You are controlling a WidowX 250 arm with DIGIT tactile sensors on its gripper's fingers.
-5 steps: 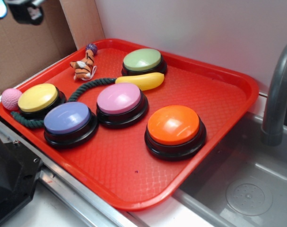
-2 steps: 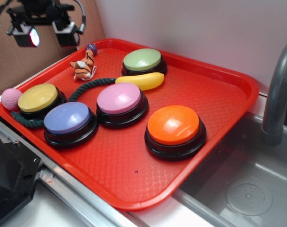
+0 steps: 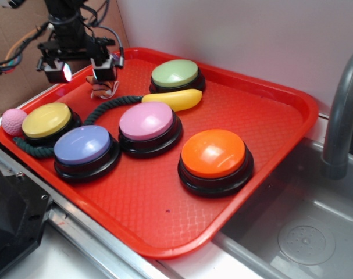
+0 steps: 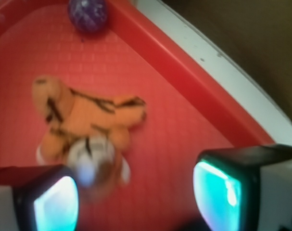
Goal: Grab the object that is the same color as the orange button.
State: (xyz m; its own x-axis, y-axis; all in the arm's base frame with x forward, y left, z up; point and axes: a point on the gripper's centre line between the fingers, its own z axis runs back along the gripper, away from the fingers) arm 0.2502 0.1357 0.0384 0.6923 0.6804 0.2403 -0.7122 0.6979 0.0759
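Tiger [image 4: 83, 130] (ball [image 4: 88, 14] behind) on tray [image 4: 174, 62]

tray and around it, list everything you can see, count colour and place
tray: 1, red, beside the sink
buttons: 5 domes on black bases; orange button front right, pink centre, purple-blue front left, yellow far left, green back
plush tiger: 1, orange with black stripes, back left corner, under the gripper
banana: 1, yellow, between green and pink buttons
rope: 1, dark green, left side
small ball: 1, purple, back corner
pink ball: 1, left edge
faucet: 1, grey, right
gripper: 1, fingers apart above the tiger
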